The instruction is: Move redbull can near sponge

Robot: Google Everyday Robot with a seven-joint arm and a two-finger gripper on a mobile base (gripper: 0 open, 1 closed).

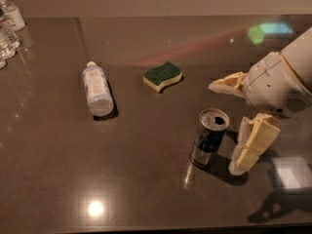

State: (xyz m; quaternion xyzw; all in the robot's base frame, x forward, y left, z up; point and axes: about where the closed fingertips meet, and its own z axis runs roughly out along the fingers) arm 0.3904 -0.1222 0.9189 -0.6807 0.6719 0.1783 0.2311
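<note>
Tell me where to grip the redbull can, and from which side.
Grip the redbull can around its mid-body, across the round side wall, coming in steeply slanted down from the camera view's right. It stands upright and slim, apart from the sponge and the lying bottle. The gripper sits on that side, jaws open wide, can just outside their gap.

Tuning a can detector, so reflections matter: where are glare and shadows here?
Camera view: a bright glare spot on the table near the front edge, a green-blue reflection at back right; the redbull can throws a shadow rightward toward the open gripper beside it.
</note>
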